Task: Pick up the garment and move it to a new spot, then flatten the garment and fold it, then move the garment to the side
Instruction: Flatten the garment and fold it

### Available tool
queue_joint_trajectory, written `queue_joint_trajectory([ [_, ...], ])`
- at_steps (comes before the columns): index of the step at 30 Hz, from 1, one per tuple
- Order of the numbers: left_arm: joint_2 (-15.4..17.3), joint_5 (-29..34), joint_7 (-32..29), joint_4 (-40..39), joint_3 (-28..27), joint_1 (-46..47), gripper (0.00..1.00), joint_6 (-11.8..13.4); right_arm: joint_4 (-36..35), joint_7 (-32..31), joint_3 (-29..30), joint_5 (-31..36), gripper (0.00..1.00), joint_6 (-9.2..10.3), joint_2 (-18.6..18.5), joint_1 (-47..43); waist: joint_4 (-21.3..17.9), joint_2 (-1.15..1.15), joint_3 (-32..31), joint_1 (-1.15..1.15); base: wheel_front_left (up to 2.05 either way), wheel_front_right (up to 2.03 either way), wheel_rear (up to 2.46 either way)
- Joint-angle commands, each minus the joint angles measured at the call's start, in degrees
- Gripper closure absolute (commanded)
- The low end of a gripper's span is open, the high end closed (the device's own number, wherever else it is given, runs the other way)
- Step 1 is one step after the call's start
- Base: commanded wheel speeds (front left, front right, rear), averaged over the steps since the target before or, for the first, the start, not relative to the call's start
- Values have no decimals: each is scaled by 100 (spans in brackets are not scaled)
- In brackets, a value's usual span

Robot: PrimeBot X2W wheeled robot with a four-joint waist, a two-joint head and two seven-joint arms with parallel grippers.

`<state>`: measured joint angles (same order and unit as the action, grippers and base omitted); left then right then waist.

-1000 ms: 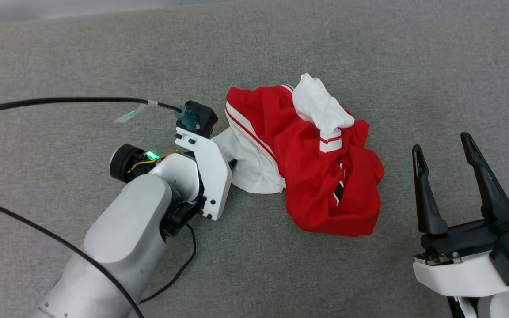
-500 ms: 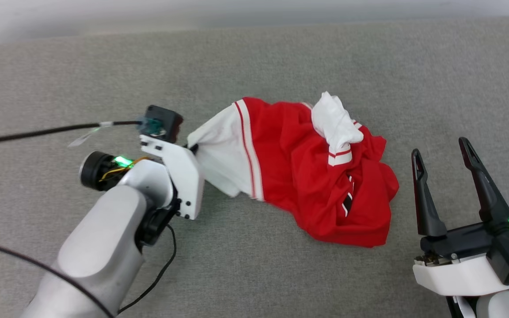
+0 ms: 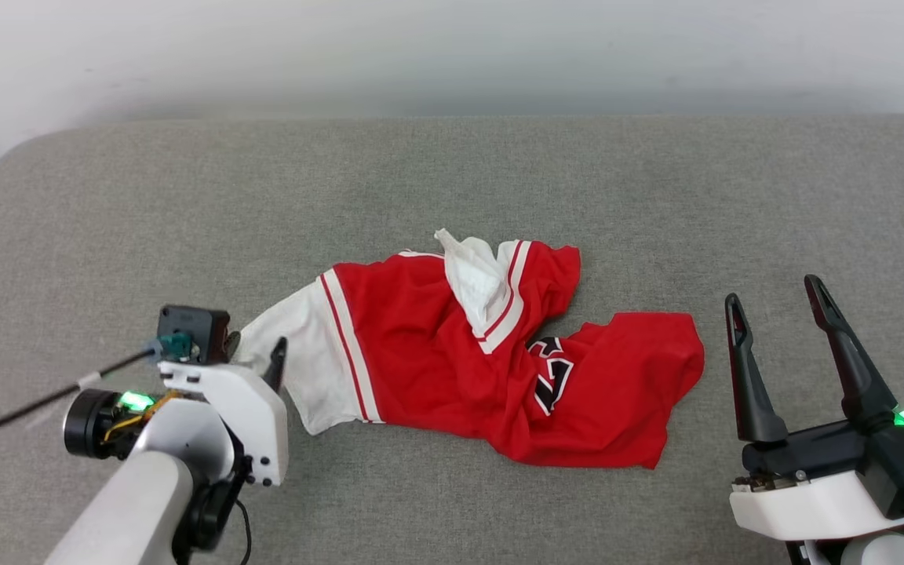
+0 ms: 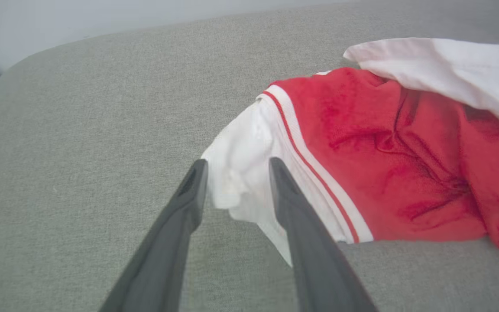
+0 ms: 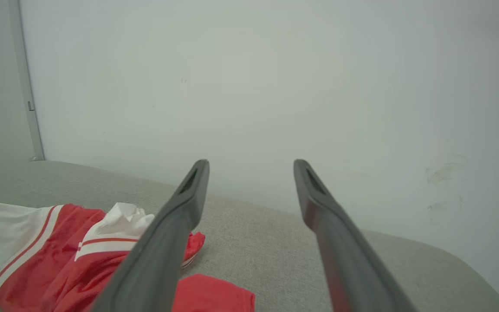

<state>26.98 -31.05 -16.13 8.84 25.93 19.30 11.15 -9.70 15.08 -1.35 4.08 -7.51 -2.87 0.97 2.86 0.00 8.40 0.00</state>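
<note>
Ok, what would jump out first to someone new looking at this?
A red shirt lies rumpled in the middle of the grey surface, with a black-and-white graphic showing. The left gripper is at the shirt's white sleeve, fingers parted at the sleeve's edge. The right gripper stands open to the shirt's right, apart from it.

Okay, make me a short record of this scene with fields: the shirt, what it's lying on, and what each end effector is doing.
garment: red T-shirt with white sleeves, spread out but rumpled, not folded
graphic: black-and-white, partly showing among folds
support: grey cushioned surface
left end effector: open, fingers on either side of the white sleeve edge
right end effector: open, holding nothing, to the right of the garment and apart from it
</note>
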Motion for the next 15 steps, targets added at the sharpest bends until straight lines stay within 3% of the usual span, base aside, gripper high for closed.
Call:
queue_joint_trajectory([
  [1,-1,53,186,-22,20,-122,0,-20,24,14,-9,-5,0,4,-1,-21,-8,0,-34,0,0,0,0],
  [10,-203,557,2729,-75,-141,-398,0,-129,4,13,56,17,0,4,0,-92,43,0,-266,0,0,0,0],
  [15,-467,726,3127,-221,-346,-780,0,-85,3,14,93,23,0,4,-1,-129,130,0,-378,0,0,0,0],
])
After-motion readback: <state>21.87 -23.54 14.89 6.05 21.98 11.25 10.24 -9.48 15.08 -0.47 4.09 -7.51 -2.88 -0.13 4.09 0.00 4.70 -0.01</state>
